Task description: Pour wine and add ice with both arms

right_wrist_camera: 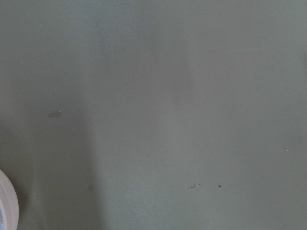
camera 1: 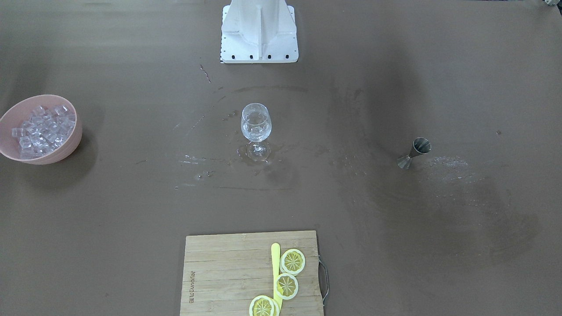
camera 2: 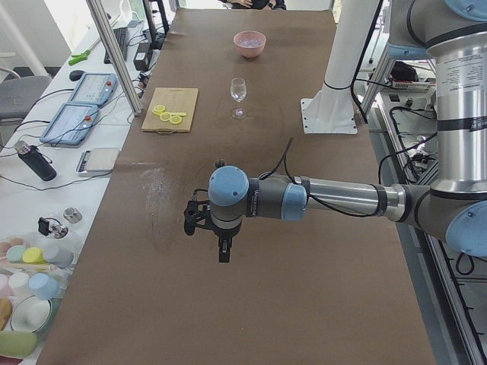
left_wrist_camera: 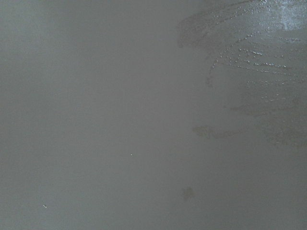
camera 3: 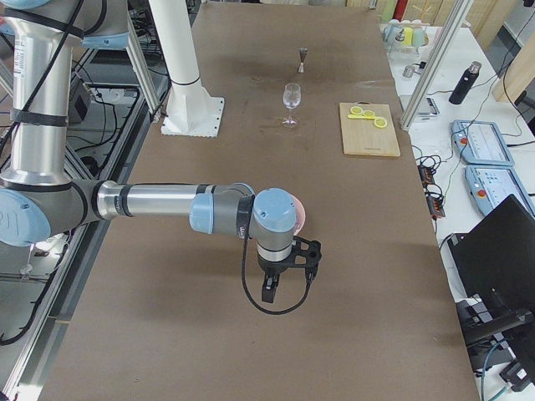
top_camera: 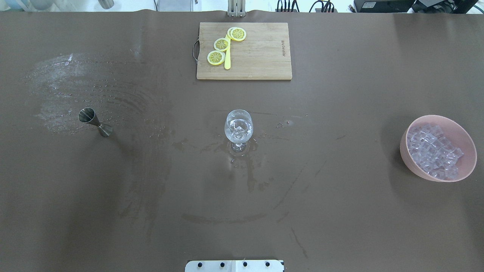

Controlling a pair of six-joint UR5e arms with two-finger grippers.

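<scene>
From the front: wine glass (camera 1: 256, 125) upright on the wet tabletop (camera 1: 131, 210), with clear lumps inside, most likely ice. Pink bowl (camera 1: 72, 145) heaped with ice (camera 1: 41, 129), well apart from the glass on the right arm's side. Small metal measuring cup (camera 1: 414, 153), well apart from the glass on the left arm's side. No arm over the glass. From above: glass about midway between bowl and cup. From the left end: left arm (camera 2: 335, 199) stretched out flat, high up, well short of the glass, left gripper (camera 2: 207, 234) pointing down. Cannot tell how far open the fingers are; nothing seen in them. From the right end: right arm (camera 3: 150, 203) flat and high too, right gripper (camera 3: 288, 269) pointing down on the bowl's side of the glass. Cannot tell about those fingers either. Left wrist view: only bare, wet tabletop. Right wrist view: bare tabletop and a pale curved edge, maybe the bowl. Probably a resting pose. For more ice: go down slowly into the bowl, pinch one cube gently, carry it over the glass, let go low above the rim to avoid a splash or a tip. For pouring: hold the cup by its thin middle and tilt slowly right over the glass.
</scene>
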